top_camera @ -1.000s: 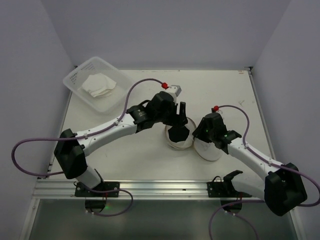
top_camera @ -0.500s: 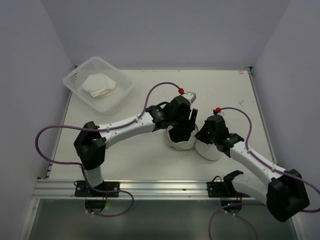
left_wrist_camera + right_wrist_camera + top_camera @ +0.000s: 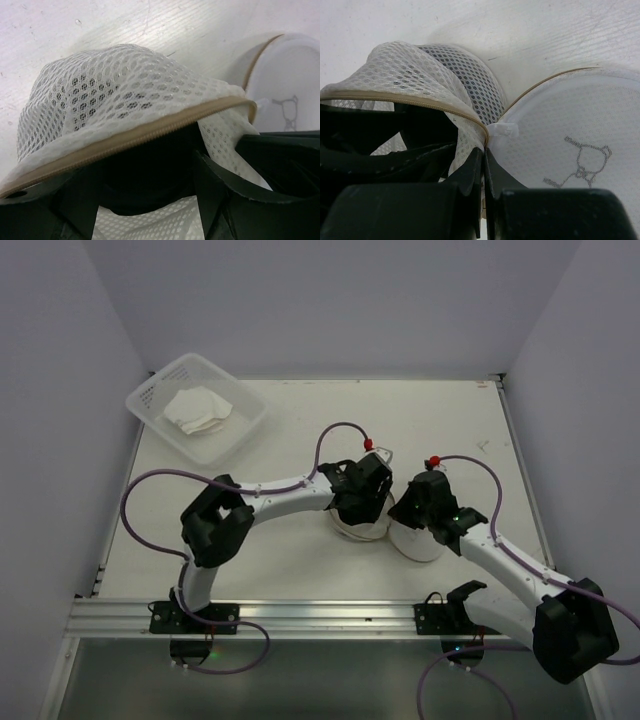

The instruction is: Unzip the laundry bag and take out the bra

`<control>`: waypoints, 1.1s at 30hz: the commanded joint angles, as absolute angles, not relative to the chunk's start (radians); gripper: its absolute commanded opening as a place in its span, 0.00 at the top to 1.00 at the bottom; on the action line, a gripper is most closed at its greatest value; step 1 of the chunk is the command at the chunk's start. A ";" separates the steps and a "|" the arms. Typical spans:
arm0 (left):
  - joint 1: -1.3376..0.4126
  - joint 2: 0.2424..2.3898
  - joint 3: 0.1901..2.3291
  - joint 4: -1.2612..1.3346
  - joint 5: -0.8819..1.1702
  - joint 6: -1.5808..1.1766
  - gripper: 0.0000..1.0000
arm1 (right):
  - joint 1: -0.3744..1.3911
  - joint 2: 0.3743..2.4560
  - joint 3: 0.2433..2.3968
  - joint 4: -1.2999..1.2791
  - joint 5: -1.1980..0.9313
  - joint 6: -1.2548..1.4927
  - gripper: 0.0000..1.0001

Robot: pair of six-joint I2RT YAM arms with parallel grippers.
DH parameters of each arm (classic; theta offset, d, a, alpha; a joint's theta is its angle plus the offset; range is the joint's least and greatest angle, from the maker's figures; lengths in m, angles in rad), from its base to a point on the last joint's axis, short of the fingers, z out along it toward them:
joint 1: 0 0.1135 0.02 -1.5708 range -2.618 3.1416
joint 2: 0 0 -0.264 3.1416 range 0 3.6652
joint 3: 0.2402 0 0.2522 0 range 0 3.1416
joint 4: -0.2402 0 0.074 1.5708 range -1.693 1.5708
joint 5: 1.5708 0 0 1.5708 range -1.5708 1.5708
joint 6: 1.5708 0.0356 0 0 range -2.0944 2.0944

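Mesh laundry bag [image 3: 125,95], around the tips of the left pincer [image 3: 147,200] and against the right pincer [image 3: 483,160], is already unzipped, lid flap [image 3: 570,150] folded out rightward; no bra shows outside it, so extraction remains. Count, left to right: one clear tub [image 3: 140,400] holding one white cloth [image 3: 200,408], well left of both pincers; one left pincer, jaws apart inside the bag's mouth; one bag; one right pincer, closed, apparently pinching the rim seam.
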State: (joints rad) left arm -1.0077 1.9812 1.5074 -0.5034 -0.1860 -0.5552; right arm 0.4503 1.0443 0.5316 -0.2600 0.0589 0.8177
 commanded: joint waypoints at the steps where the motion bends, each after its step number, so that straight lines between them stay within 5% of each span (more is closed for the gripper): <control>1: -0.989 2.008 1.506 -0.496 -0.256 -0.537 0.28 | 0.446 1.034 0.515 -0.222 0.035 0.805 1.00; 8: -0.983 2.078 1.509 -0.472 -0.201 -0.518 0.24 | 0.446 1.028 0.502 -0.209 0.020 0.811 1.00; 14: -0.983 2.120 1.470 -0.466 -0.221 -0.523 0.37 | 0.446 1.048 0.502 -0.189 0.009 0.819 1.00; 17: -0.979 2.115 1.445 -0.460 -0.238 -0.525 0.61 | 0.446 1.054 0.503 -0.186 0.009 0.821 1.00; 20: -0.973 2.097 1.428 -0.449 -0.233 -0.517 1.00 | 0.446 1.061 0.509 -0.183 0.008 0.819 1.00; 33: -0.957 1.622 1.139 -0.111 0.113 -0.263 1.00 | 0.446 1.084 0.591 -0.232 0.071 0.759 1.00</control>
